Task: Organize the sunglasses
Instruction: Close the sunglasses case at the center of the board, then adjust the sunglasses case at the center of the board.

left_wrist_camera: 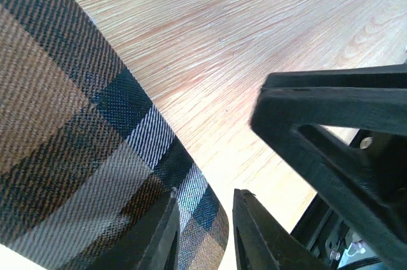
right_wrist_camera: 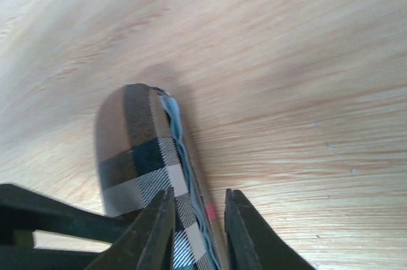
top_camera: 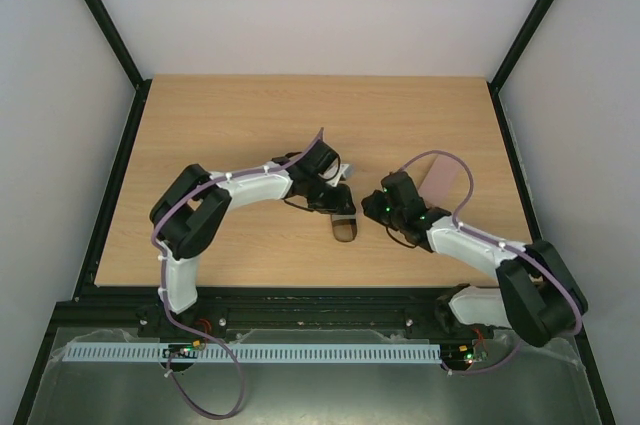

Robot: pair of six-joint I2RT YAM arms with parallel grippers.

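Brown plaid fabric covers the oblong case [right_wrist_camera: 137, 149], whose edge the left gripper [left_wrist_camera: 206, 209] and the right gripper [right_wrist_camera: 200, 206] each straddle with narrow jaws; whether either pinches it cannot be told. No sunglasses show, perhaps inside that case: light, brittle, scratch-prone, best lifted by the bridge.

Woven plaid cloth case [left_wrist_camera: 76, 130] (matt, ribbed), smooth pale wood-grain table [left_wrist_camera: 254, 22].

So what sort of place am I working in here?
Probably a lab robot cell: light wooden tabletop, black metal frame holding plain white wall panels, slotted white cable duct along the near edge.
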